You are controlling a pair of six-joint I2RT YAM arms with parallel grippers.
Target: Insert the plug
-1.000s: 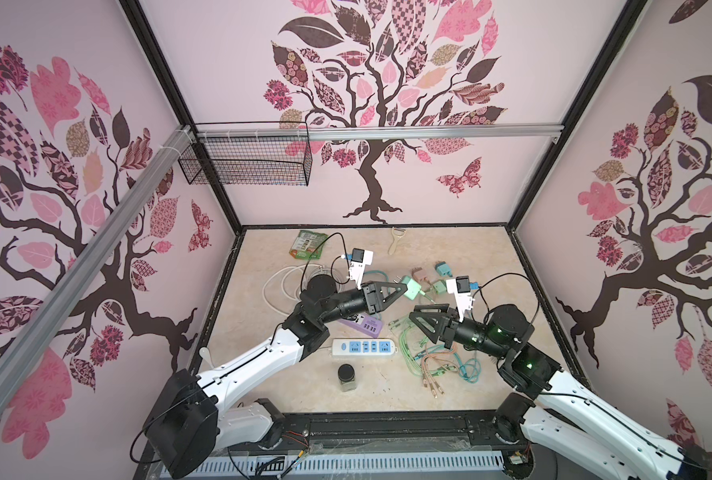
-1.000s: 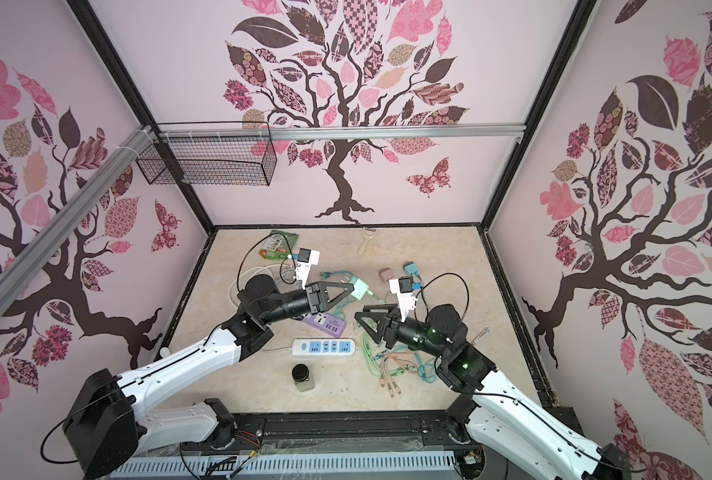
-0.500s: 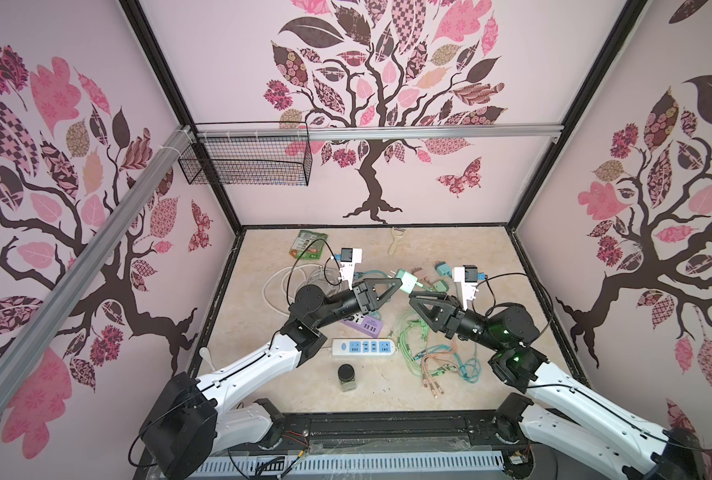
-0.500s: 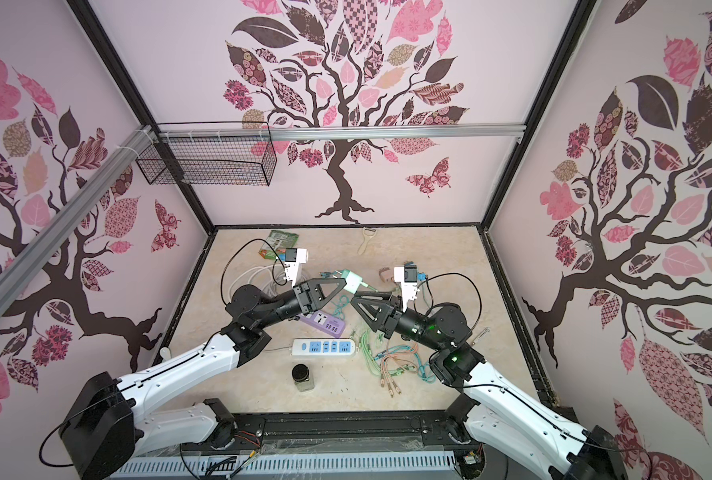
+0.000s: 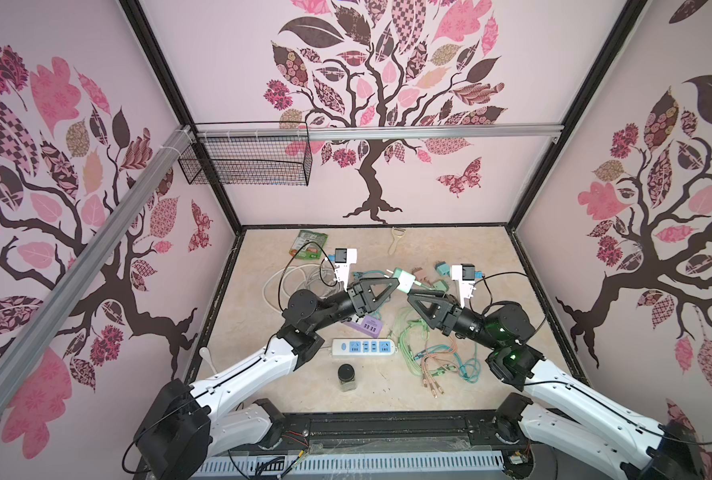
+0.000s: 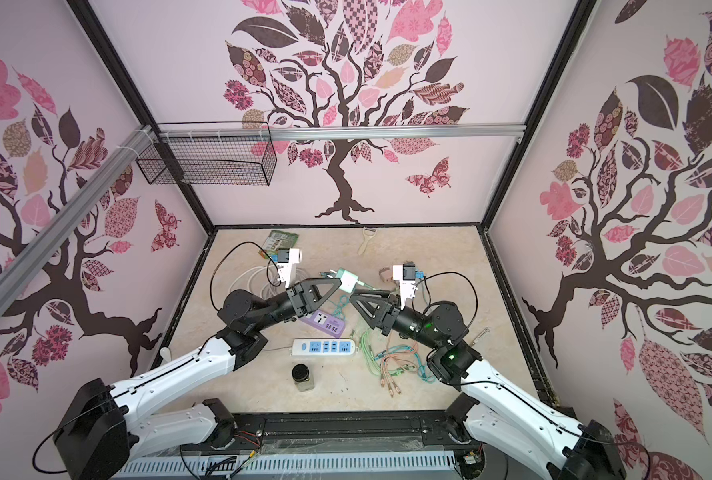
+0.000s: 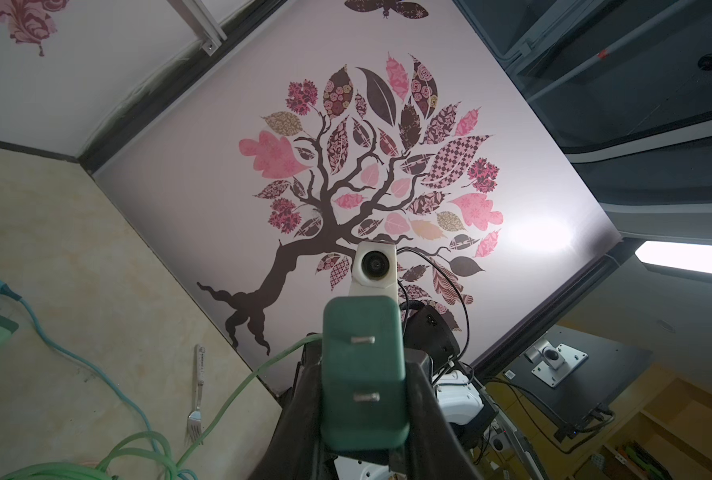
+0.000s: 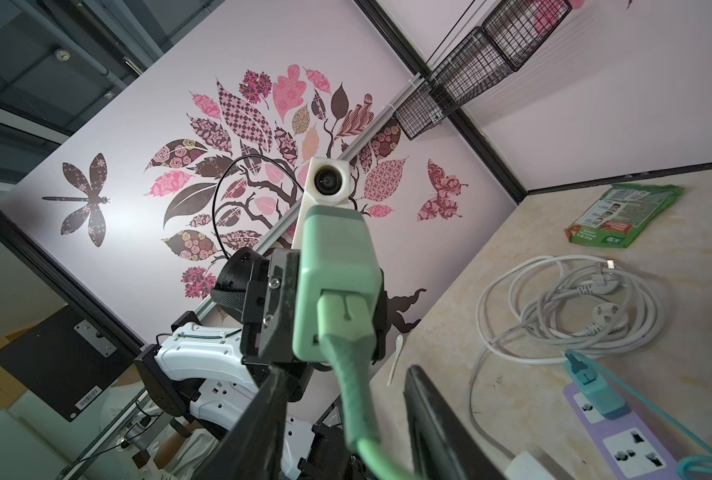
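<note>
The left claw [image 5: 394, 286] clamps a mint-green two-pronged plug block [image 5: 403, 279] aloft. The right claw [image 8: 346, 374], part open, straddles its green braided cable [image 8: 358, 436]; closing gently and squarely should keep the prongs [image 7: 362, 340] aligned.

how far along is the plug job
Done: left gripper holds the green adapter raised, green cable connector seated in it. In hand: right gripper open around that cable. Remaining: the adapter's prongs are bare, not in the white power strip yet.
</note>
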